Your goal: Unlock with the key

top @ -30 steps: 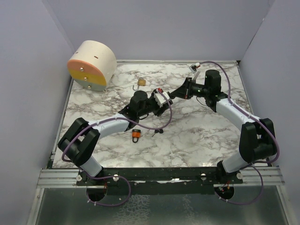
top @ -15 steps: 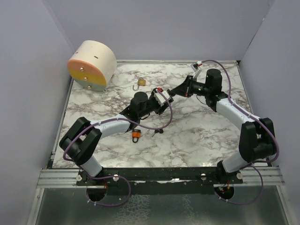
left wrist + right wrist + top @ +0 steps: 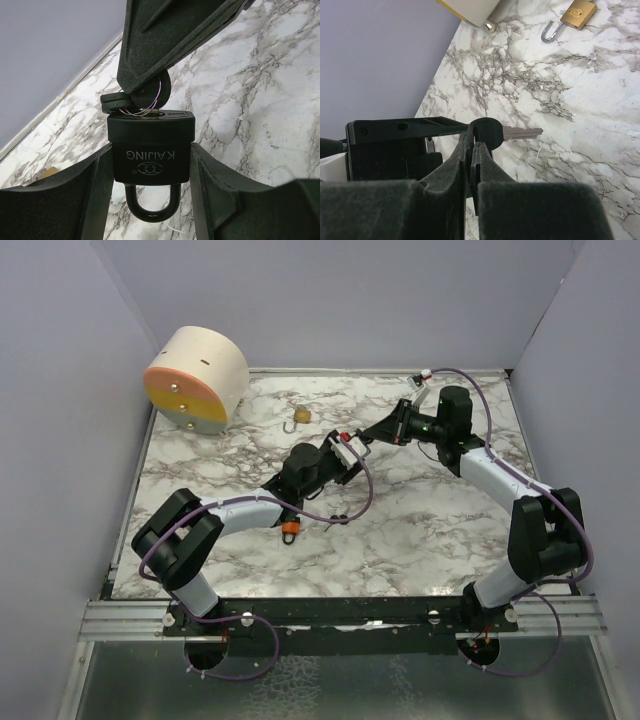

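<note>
- Black padlock (image 3: 151,150) — clamped in left gripper (image 3: 151,167), shackle shut, held over marble table (image 3: 430,530).
- Key (image 3: 154,93) — head pinched by right gripper (image 3: 474,142) at the lock's top; apparently inserted, blade hidden.
- Brass padlock (image 3: 300,415), orange padlock (image 3: 290,530): on table.

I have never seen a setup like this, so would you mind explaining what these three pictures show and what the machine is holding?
These are two robot arms bolted to a marble-patterned table. One picture looks down from above. The other two come from a small camera on each wrist.

The left gripper clamps a black padlock. The right gripper pinches the black head of a key, which sits at the top of that lock.

On the table lie a brass padlock with its shackle open, an orange padlock and a round cream box.
</note>
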Action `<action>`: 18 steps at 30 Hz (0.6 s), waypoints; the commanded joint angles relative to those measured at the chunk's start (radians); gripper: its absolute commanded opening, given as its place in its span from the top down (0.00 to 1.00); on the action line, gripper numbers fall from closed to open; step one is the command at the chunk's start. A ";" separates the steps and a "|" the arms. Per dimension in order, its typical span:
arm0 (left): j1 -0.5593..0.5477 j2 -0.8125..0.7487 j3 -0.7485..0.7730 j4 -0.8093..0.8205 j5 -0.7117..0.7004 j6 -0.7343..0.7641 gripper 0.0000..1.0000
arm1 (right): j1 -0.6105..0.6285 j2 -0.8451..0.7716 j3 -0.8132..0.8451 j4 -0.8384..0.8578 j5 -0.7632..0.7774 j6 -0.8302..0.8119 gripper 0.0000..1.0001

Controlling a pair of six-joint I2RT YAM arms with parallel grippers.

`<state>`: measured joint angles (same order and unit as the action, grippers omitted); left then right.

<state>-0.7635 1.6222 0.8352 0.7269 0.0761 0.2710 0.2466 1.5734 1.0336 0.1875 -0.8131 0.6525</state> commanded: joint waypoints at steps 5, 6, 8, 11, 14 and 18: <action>0.002 -0.037 0.071 0.343 -0.008 -0.053 1.00 | 0.033 0.037 -0.007 -0.153 -0.086 -0.048 0.99; 0.004 -0.038 0.076 0.338 0.002 -0.060 1.00 | 0.033 0.041 -0.004 -0.163 -0.086 -0.061 0.99; 0.006 -0.042 0.085 0.321 0.025 -0.073 1.00 | 0.033 0.046 0.002 -0.185 -0.087 -0.086 0.99; 0.010 -0.044 0.106 0.290 0.060 -0.093 1.00 | 0.033 0.049 0.003 -0.200 -0.086 -0.108 0.99; 0.012 -0.043 0.128 0.269 0.070 -0.105 1.00 | 0.032 0.053 0.004 -0.212 -0.087 -0.116 0.99; 0.012 -0.033 0.159 0.236 0.044 -0.105 1.00 | 0.033 0.060 0.010 -0.228 -0.080 -0.114 0.99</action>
<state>-0.7555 1.6234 0.8455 0.6907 0.1181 0.1856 0.2466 1.5936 1.0595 0.1238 -0.8143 0.5606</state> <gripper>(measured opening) 0.563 0.039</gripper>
